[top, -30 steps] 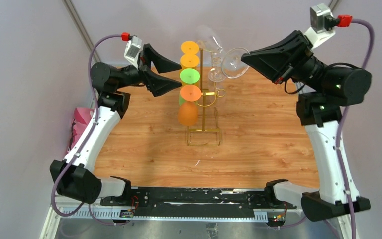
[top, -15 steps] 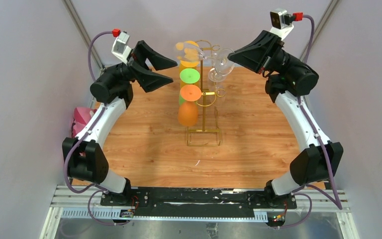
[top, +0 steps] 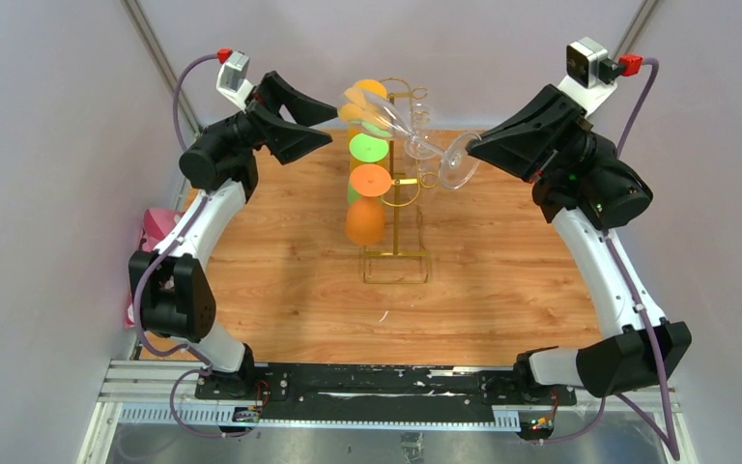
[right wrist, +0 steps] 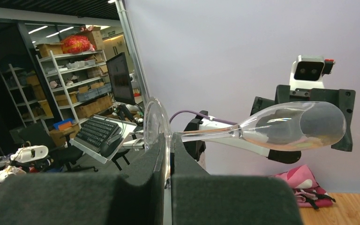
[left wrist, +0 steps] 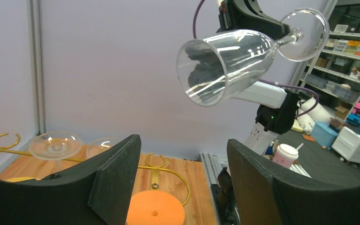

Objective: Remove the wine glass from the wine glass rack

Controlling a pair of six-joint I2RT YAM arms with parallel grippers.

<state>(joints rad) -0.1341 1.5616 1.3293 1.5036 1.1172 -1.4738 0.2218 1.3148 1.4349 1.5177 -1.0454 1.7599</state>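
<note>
Left arm, right arm: white links, black joints, black wedge fingers, purple cables, red plugs.

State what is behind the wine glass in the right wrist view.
Behind the wine glass is the left gripper, jaws open, with its camera above. The glass hides the gripper's middle; a pink bundle shows lower down.

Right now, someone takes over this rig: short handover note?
Right pincer: shut on the foot of a clear wine glass, held sideways in the air, bowl towards the left pincer.
Left pincer: open, empty, facing the bowl, not touching.
Rack: upright, coloured glasses hanging on it.
Done: glass looks clear of the hooks.
Left: probably pass it over or set it down.
</note>
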